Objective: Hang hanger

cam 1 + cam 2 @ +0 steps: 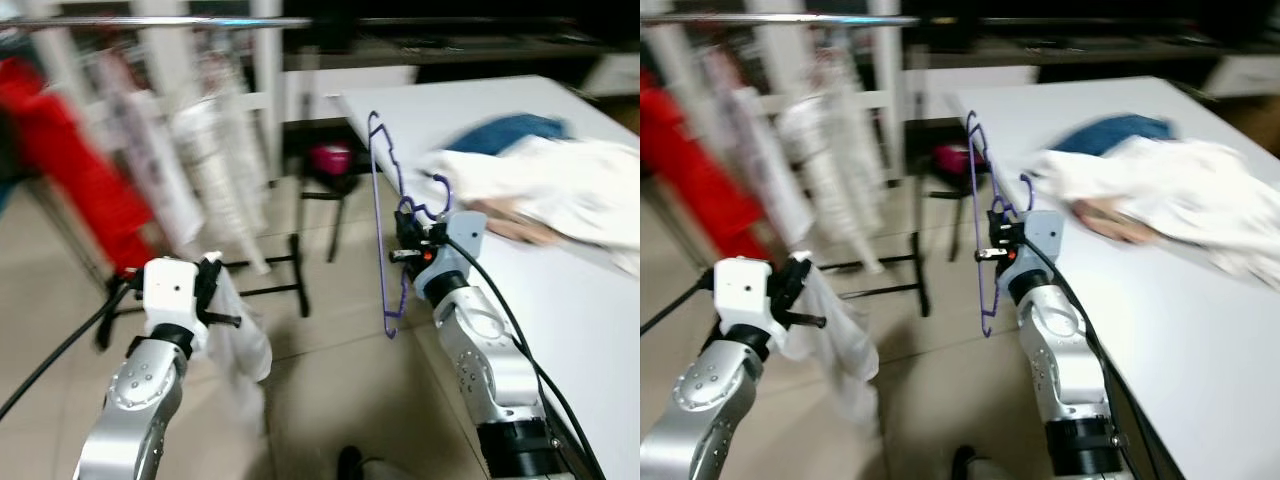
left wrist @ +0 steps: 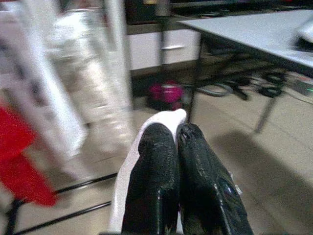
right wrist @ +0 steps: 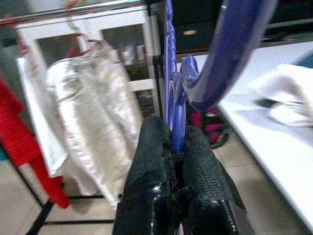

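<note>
A purple plastic hanger stands upright in the air beside the white table, and my right gripper is shut on it near its hook. The right wrist view has both black fingers pinched on the hanger's neck. My left gripper is shut on a white cloth that hangs down from it; the cloth peeks past the closed fingertips. A metal clothes rail runs across the top left, with a red garment and pale garments hanging on it.
A heap of white and blue clothes lies on the table at right. The rack's black feet and a pink object sit on the tiled floor ahead. White shelving stands behind the rail.
</note>
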You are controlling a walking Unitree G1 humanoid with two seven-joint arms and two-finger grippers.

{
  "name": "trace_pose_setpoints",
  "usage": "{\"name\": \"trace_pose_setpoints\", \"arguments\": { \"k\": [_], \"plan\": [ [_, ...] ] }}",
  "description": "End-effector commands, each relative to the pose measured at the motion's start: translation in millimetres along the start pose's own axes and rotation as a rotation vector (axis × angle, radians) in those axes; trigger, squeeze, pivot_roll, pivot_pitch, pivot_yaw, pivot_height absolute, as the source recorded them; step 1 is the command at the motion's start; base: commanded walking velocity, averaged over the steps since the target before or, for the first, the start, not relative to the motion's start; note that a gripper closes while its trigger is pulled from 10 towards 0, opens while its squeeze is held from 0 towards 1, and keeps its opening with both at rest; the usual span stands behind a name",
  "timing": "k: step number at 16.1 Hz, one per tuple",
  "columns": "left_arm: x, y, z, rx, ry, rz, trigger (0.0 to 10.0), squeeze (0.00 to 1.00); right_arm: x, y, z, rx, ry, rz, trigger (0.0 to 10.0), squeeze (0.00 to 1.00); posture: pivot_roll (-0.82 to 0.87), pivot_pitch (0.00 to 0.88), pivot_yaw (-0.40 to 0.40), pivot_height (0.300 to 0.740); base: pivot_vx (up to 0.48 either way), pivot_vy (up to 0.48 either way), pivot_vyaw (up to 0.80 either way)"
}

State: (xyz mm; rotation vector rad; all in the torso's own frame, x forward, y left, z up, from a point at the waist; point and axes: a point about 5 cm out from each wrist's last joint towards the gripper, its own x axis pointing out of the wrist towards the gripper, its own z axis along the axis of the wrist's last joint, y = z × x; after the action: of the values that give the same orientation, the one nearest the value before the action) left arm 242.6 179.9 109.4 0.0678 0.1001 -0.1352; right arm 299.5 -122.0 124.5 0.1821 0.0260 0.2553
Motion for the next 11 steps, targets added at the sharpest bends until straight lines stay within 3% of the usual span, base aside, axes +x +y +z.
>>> {"name": "trace_pose_setpoints", "arguments": {
  "k": [1,4,6,9,11],
  "plan": [
    [4.3,-4.1,6.6,-0.005,-0.021,-0.034,10.0,0.00,-1.4,-3.7,1.5,-0.009,0.004,-0.013,10.0,0.00,0.06,0.009,-0.004,0.740,0.000,0.000,-0.80],
    [4.8,-1.3,3.8,-0.008,0.036,-0.027,10.0,0.00,-2.8,-4.8,3.9,-0.011,-0.003,-0.017,10.0,0.00,0.05,0.021,0.005,0.740,0.000,0.000,-0.80],
    [5.4,0.5,8.3,0.014,-0.005,-0.016,10.0,0.00,-2.8,-5.8,9.6,0.048,-0.039,-0.030,10.0,0.00,0.04,0.019,0.008,0.740,0.000,0.000,-0.80],
    [11.6,0.2,18.5,-0.004,-0.030,-0.043,10.0,0.00,0.0,9.3,28.0,0.118,-0.104,0.064,10.0,0.00,0.05,0.006,0.049,0.740,0.000,0.000,-0.80],
    [13.4,-0.5,23.9,-0.045,-0.027,-0.120,10.0,0.00,-1.7,17.8,40.0,0.139,-0.145,0.102,10.0,0.00,0.05,0.003,0.059,0.740,0.000,0.000,-0.80]
  ]
}}
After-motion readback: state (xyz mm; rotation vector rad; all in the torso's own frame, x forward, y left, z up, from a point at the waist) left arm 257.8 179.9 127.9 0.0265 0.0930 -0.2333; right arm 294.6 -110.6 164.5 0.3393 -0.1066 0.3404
